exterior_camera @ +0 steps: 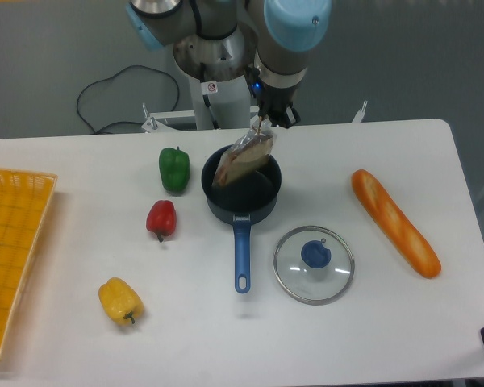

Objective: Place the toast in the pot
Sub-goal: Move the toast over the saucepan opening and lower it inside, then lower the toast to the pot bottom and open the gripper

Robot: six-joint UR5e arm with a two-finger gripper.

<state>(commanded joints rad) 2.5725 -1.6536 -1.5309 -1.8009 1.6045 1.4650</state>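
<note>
One step remains: the claw (265,122) pinches the plastic-wrapped tan toast slice (244,159) by its top, dangling below it over the round navy saucepan (242,193), awaiting lowering and release.

Count on table: 3 peppers — green (174,168) far left of pot, red (161,218) just nearer, yellow (120,300) near left. 1 pot (242,196), 1 glass lid (314,264), 1 baguette (395,222) right, 1 wrapped toast (244,160), 1 orange basket (14,250) at left edge.
</note>
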